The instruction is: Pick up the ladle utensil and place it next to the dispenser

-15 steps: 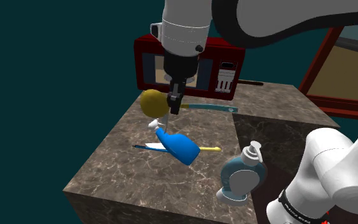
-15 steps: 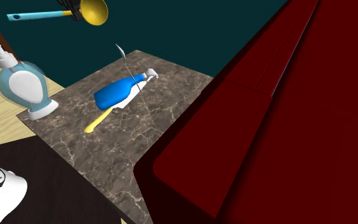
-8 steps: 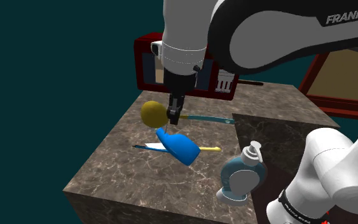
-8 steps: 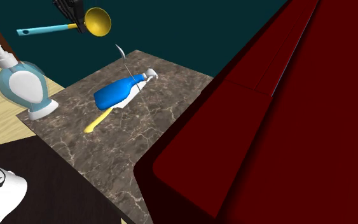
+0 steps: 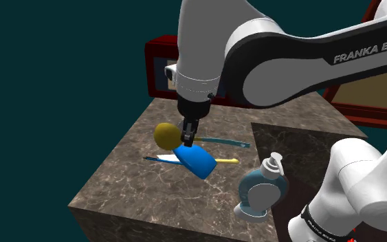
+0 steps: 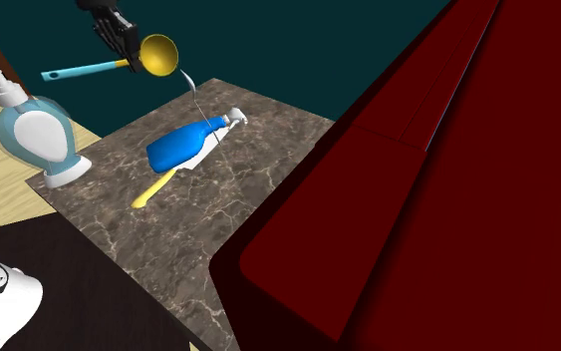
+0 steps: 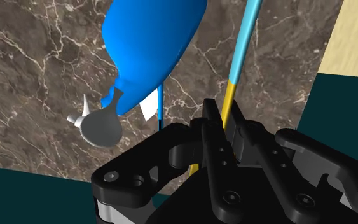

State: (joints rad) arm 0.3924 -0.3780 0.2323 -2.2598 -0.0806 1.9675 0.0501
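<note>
Clamping the ladle by its handle, just behind the yellow bowl, with the black fingers of the gripper closed tight on it. Holding it in the air, clear of the dark marbled counter, roughly level, with the teal handle running toward the right of the shoulder view. Hanging near the centre of that frame, over a blue spray bottle lying on its side. Showing at the upper left of the second exterior view, bowl toward the middle, handle toward the left edge. Standing upright and apart from it, lower right of centre in the shoulder view, at the counter's edge: the pale blue and white dispenser. Lying beneath the bottle: a thin yellow-handled utensil.
</note>
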